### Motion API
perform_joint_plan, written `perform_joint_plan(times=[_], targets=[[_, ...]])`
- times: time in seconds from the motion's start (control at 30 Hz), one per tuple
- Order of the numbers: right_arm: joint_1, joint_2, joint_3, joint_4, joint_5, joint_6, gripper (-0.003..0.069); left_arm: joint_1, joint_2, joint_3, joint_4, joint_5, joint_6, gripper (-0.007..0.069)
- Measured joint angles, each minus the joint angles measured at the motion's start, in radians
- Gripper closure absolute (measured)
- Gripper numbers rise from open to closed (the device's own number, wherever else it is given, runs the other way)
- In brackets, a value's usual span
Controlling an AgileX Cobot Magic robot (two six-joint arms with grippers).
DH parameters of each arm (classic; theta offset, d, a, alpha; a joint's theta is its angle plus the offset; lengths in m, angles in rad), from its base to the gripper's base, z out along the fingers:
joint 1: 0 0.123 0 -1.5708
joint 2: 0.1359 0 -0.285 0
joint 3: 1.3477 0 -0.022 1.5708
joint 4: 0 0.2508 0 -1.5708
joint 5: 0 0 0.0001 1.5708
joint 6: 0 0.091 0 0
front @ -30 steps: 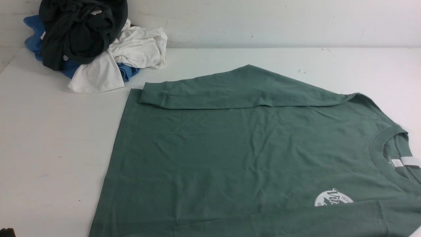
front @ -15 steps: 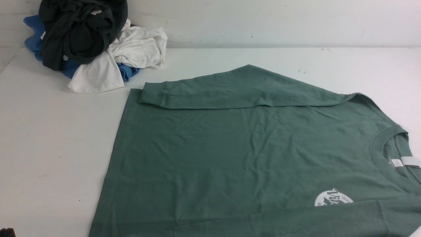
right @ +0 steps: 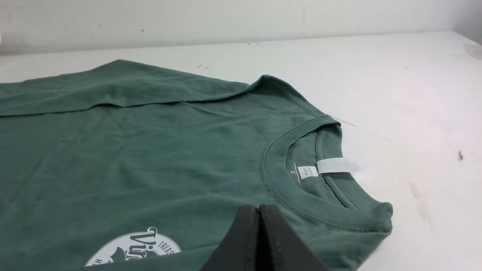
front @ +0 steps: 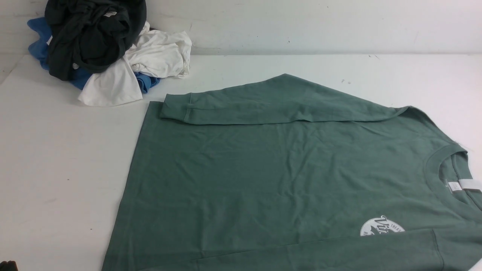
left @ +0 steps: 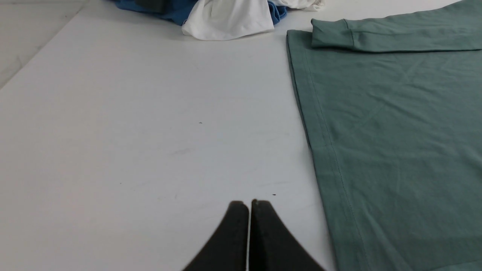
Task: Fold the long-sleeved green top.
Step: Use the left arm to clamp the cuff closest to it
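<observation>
From the front I see the green long-sleeved top [front: 286, 169] spread flat on the white table [front: 56, 169], collar [front: 433, 169] toward my right and its far sleeve [front: 263, 103] folded across the body. That view shows neither tool clearly. The left wrist view gives me the left gripper [left: 249, 205], jaws pressed together and empty, over bare table just beside the top's hem. The right wrist view shows the right gripper [right: 260, 209], likewise closed on nothing, above the cloth between the round white logo [right: 135, 248] and the collar. The white neck label [right: 339, 165] is plainest there. The black garment [front: 90, 34] shows clearly from the front only. The left wrist catches just the edges of it, the white garment [front: 150, 56] and the blue garment [front: 37, 41].
</observation>
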Motion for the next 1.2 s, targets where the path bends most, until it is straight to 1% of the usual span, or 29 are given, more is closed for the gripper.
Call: perform_joint_plan(times=[0.93,1.03,1.07,1.1,1.13,1.2], targets=[[0.0,0.0,0.0,0.003,0.0,0.016,0.0674,0.0,0.0,0.0,-0.002,-0.001,0.0,0.0631],[0.0,0.0,-0.001,0.037,0.002,0.029,0.0674,0.0,0.0,0.0,-0.051,-0.001,-0.012,0.0631],[0.0,0.0,-0.001,0.068,0.002,0.042,0.0674,0.0,0.0,0.0,-0.077,-0.001,-0.028,0.0631],[0.0,0.0,-0.001,0.122,0.002,0.071,0.0674,0.0,0.0,0.0,-0.155,-0.001,-0.054,0.0631],[0.0,0.0,-0.001,0.154,0.002,0.086,0.0674,0.0,0.0,0.0,-0.181,0.0,-0.081,0.0631],[0.0,0.0,-0.001,0.283,0.001,0.151,0.0674,0.0,0.0,0.0,-0.339,0.0,-0.162,0.0631]])
